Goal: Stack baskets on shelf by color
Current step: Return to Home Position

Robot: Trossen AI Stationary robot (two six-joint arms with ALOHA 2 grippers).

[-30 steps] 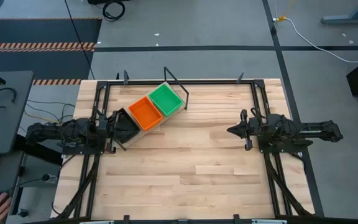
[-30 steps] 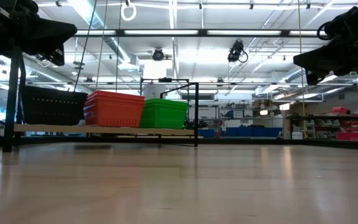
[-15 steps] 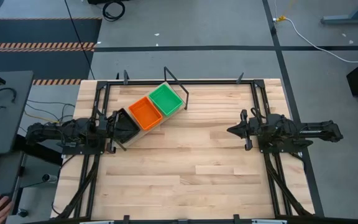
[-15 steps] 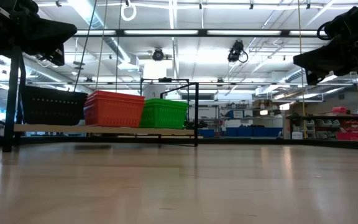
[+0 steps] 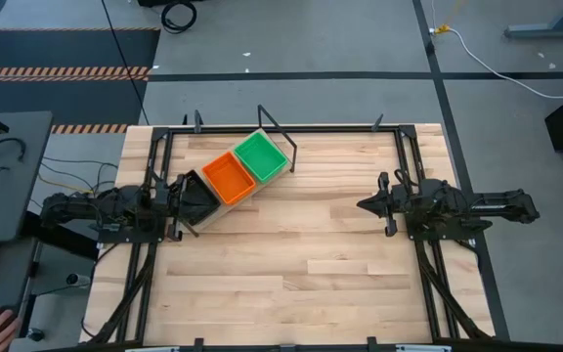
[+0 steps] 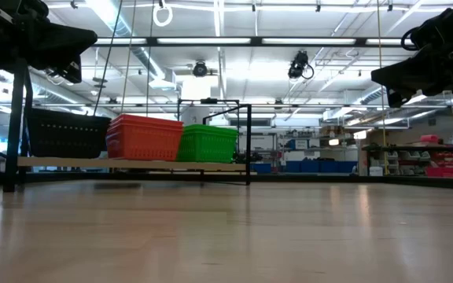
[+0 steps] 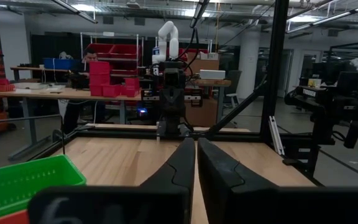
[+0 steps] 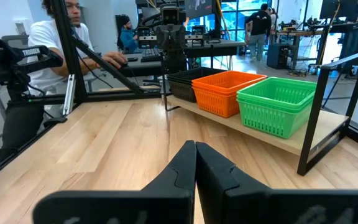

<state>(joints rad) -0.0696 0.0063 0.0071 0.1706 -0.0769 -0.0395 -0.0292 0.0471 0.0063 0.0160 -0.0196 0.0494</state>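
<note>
1. The shelf (image 8: 319,129) stands on the bench (image 8: 123,143), set at a slant in the upper left-centre of the high view.
2. Three piles of baskets sit on it side by side: black baskets (image 8: 185,81) toward the frame's left, orange baskets (image 8: 225,90) in the middle, and green baskets (image 8: 275,102) toward its upper right. Each pile is nested by colour. How many are in each I cannot tell for sure.
3. The left tool (image 7: 196,146) hovers at mid-left of the high view, just beside the black pile. Its fingers are pressed together with nothing between them.
4. The right tool (image 8: 195,148) hovers at mid-right, well apart from the shelf. It too is closed and empty.
5. Judged from this, the sorting looks finished and both arms are parked.
6. The baskets look light, thin-walled and slightly springy. The mesh probably offers fair friction, but nested ones may lift together.
7. The best hold is likely over a rim, one finger inside a wall and one outside, squeezed gently so the plastic does not buckle.
</note>
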